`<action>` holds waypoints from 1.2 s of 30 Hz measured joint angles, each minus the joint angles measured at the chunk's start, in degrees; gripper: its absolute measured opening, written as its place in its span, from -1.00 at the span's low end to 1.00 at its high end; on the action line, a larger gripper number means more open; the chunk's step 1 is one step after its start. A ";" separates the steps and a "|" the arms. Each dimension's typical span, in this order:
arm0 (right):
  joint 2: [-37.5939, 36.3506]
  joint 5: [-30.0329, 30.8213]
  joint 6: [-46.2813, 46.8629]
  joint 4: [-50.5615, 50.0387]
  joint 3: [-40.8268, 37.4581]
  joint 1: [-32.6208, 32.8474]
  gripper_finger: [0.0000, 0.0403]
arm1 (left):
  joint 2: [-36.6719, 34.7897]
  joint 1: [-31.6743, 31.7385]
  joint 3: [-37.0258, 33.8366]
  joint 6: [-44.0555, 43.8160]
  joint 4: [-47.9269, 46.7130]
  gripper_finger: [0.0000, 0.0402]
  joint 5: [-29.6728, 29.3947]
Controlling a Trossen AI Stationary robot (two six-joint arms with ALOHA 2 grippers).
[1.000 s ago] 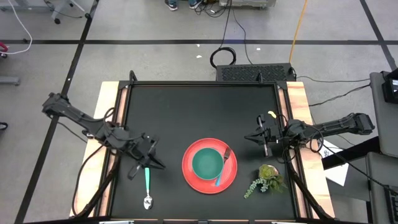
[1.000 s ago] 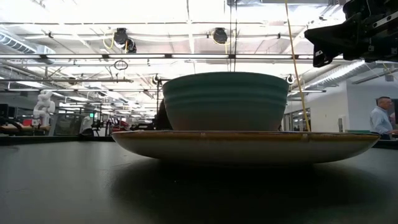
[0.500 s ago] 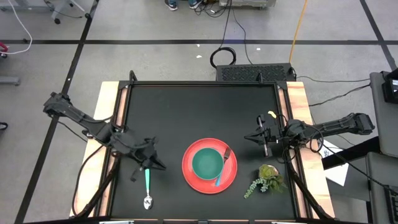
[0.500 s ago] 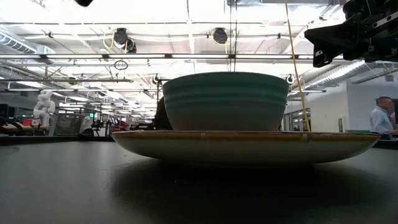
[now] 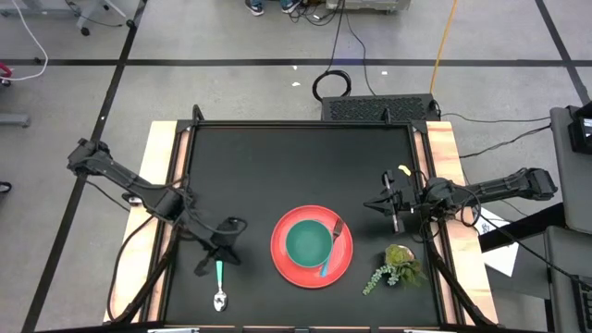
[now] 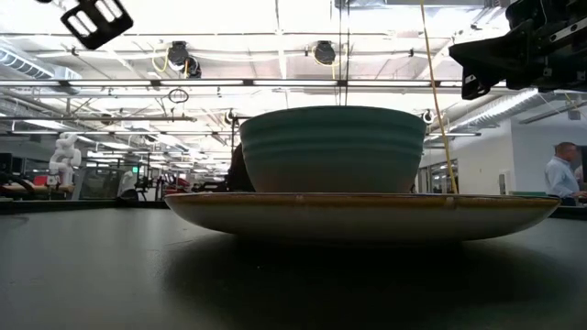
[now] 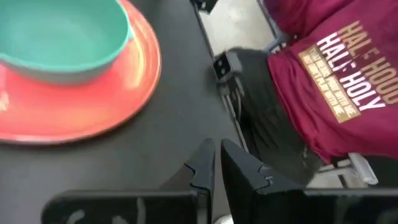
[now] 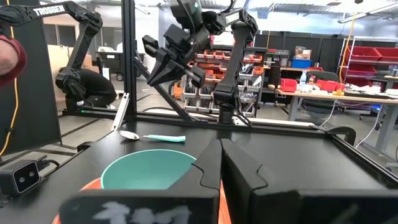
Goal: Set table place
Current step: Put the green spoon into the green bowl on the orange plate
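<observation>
Left gripper [image 5: 218, 252] shifted nearer one spoon [image 5: 219, 281], fingers nearly closed, one plate [image 5: 312, 269], one bowl [image 5: 308, 242]

The black table [image 5: 277, 166] carries a red plate [image 5: 298, 267], a teal-handled spoon [image 5: 219, 280] and a plant sprig [image 5: 396, 265].

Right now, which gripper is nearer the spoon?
Left. The left gripper hovers right at the spoon handle's far end; the right gripper waits across the red plate, near the table's right edge.
</observation>
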 joint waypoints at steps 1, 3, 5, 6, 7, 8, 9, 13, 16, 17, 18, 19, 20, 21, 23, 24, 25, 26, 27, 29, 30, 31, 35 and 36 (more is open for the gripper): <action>0.02 0.00 0.00 0.00 0.00 0.00 -1.00 | 0.02 -0.03 0.00 -0.54 -1.05 -0.85 0.11; 0.00 0.00 0.00 -0.14 0.00 -0.02 -1.00 | 0.00 -0.04 0.00 -1.83 -3.58 -0.85 0.43; 0.02 0.00 0.00 -0.16 0.00 0.00 -1.00 | 0.00 0.01 0.00 -4.15 -6.72 -0.85 0.41; 0.01 0.00 -0.02 -0.15 0.00 0.00 -1.00 | 0.00 0.00 0.00 -5.49 -8.36 -0.85 0.40; 0.00 0.00 -0.01 -0.15 0.00 0.00 -1.00 | 0.00 0.00 0.00 -6.80 -9.74 -0.85 0.37; 0.00 0.00 -0.02 -0.15 0.00 0.00 -1.00 | 0.00 0.00 0.00 -8.17 -10.84 -0.85 0.28; 0.00 0.00 -0.02 -0.15 0.00 0.00 -1.00 | 0.00 0.00 0.00 -9.60 -11.82 -0.85 0.19; 0.00 0.00 -0.02 -0.15 0.00 0.00 -1.00 | 0.00 0.00 0.00 -16.03 -12.20 -0.85 0.25; 0.01 0.00 -0.02 -0.17 0.00 0.00 -1.00 | 0.00 -0.52 -0.02 -16.69 -10.43 -0.85 0.10; 0.00 0.00 -0.02 -0.18 0.00 0.00 -1.00 | 0.00 -0.95 -0.02 -16.03 -9.56 -0.85 -0.27; 0.00 0.00 -0.02 -0.25 0.00 0.00 -1.00 | 0.00 -1.36 -0.02 -15.47 -8.88 -0.85 -0.69; 0.00 0.00 -0.02 -0.37 0.00 0.00 -1.00 | 0.00 -1.73 -0.02 -15.32 -8.42 -0.85 -0.93; 0.02 0.00 -0.02 -0.43 0.00 0.00 -1.00 | 0.00 -2.00 -0.02 -15.37 -7.95 -0.85 -1.11; 0.01 0.00 -0.02 -0.53 0.00 0.00 -1.00 | 0.03 -2.28 -0.02 -15.73 -7.61 -0.85 -1.45; 0.00 0.00 -0.02 -0.66 0.00 0.00 -1.00 | 1.04 -2.86 -0.02 -16.52 -6.96 -0.85 -2.13; 0.02 0.00 -0.02 -0.78 0.00 0.00 -1.00 | 1.94 -3.23 -0.01 -16.84 -6.83 -0.85 -2.16; 0.02 0.00 -0.02 -0.83 0.00 0.00 -1.00 | 3.02 -3.80 -0.02 -16.90 -6.79 -0.85 -2.14; 0.00 0.00 -0.02 -0.99 0.00 0.00 -1.00 | 4.26 -4.36 -0.02 -17.04 -6.39 -0.85 -2.07; 0.00 0.00 -0.02 -1.12 0.00 0.00 -1.00 | 5.66 -4.85 -0.02 -17.11 -5.21 -0.85 -1.64; 0.02 0.00 -0.02 -1.27 0.00 0.00 -1.00 | 9.11 -5.64 -0.02 -17.02 -2.38 -0.85 0.07; 0.01 0.00 -0.02 -1.42 0.00 0.00 -1.00 | 10.75 -5.99 -0.04 -16.86 -1.36 -0.85 1.18; 0.00 0.00 -0.02 -1.51 0.00 -0.01 -1.00 | 12.34 -6.26 -0.07 -16.51 0.13 -0.85 2.20; 0.00 0.00 -0.02 -1.51 -0.02 0.00 -1.00 | 16.43 -7.32 -0.04 -15.76 5.44 -0.85 4.08; 0.00 0.00 0.00 -1.51 0.00 0.00 -1.00 | 16.91 -7.47 -0.04 -15.74 6.16 -0.85 4.10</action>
